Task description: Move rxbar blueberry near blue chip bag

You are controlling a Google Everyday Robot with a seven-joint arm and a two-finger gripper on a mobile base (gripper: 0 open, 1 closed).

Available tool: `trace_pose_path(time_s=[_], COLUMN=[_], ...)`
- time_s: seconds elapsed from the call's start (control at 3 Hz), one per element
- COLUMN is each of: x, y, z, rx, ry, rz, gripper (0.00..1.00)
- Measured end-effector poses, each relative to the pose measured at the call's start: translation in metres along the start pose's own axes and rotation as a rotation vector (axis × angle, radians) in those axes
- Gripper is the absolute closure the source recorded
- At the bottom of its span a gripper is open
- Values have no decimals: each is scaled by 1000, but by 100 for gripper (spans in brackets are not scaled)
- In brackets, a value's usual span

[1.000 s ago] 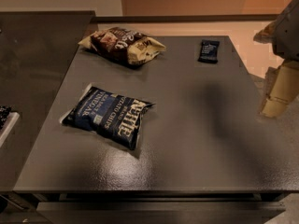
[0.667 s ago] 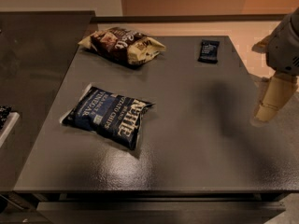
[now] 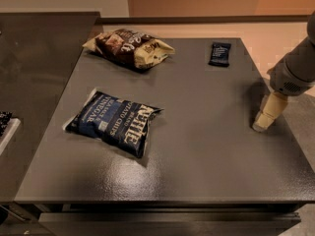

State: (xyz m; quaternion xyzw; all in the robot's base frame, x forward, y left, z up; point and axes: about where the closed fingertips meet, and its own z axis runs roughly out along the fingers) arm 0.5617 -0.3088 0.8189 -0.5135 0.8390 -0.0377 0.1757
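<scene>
**Reach already begun: the bar lies far from the blue chip bag**

The rxbar blueberry [image 3: 219, 53] lies flat on the table [image 3: 197, 146], well apart from the blue chip bag [image 3: 113, 122], beyond it and off to its right. A brown chip bag [image 3: 130, 47] sits straight behind the blue chip bag. The gripper [image 3: 263, 121] hangs low over the table far to the right of the blue chip bag, holding nothing. Its jaws are spread.

As I judge it, the step in hand is the approach to the bar, with no grasp made. The next move calls for travelling toward the far edge, lining up over the bar and descending on it. The carry back to the blue chip bag comes after.
</scene>
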Motion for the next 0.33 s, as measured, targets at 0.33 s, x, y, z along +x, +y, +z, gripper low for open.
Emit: trace_pose_path(time_s=[0.33], x=[0], y=[0], z=[0], rx=[0], ry=[0], rz=[0], gripper=[0])
